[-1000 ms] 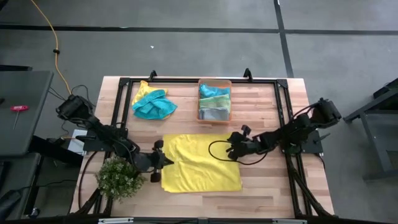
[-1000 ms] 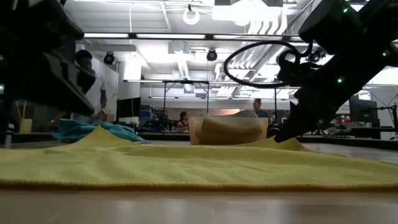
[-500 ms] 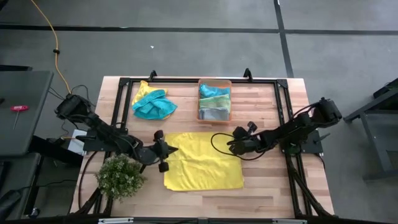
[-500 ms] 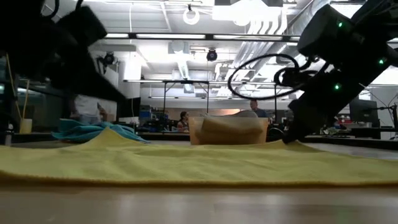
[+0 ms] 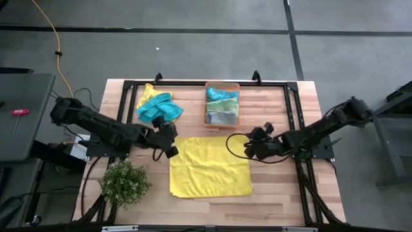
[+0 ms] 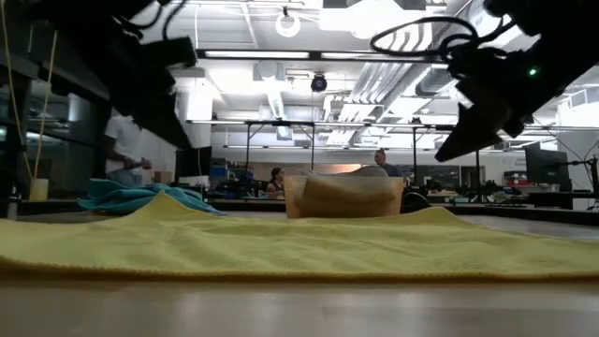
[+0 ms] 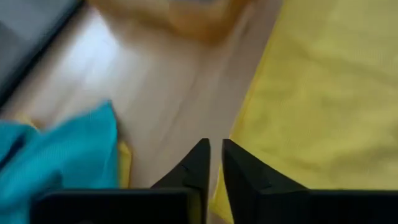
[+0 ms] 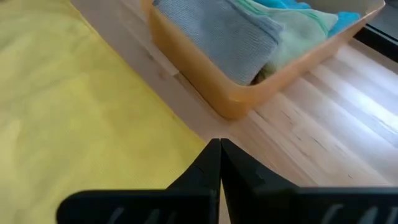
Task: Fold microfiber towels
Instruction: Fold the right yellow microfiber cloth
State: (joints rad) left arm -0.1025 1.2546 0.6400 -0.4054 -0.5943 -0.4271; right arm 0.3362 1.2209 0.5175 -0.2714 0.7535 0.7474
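A yellow microfiber towel (image 5: 209, 166) lies spread flat on the wooden table, with low wrinkles in the low view (image 6: 299, 248). My left gripper (image 5: 168, 143) hovers beside the towel's far left corner, its fingers (image 7: 215, 163) a narrow slit apart with nothing between them. Above the far right corner hangs my right gripper (image 5: 248, 147), shut and empty (image 8: 219, 163). A crumpled teal towel (image 5: 158, 108) rests on another yellow one at the far left. Folded teal, green and grey towels (image 5: 222, 106) sit in the bin.
The orange bin (image 5: 222, 122) stands at the far middle, just beyond the yellow towel. A bushy green plant (image 5: 125, 182) sits at the near left corner. A black frame (image 5: 293, 109) runs along the table's edges. People stand in the room beyond (image 6: 126, 154).
My left gripper has gone from the towel's left edge toward the table's far edge and risen. My right gripper has lifted off the towel's far right corner and drawn slightly toward the table's right edge. The peak in the cloth under it still stands.
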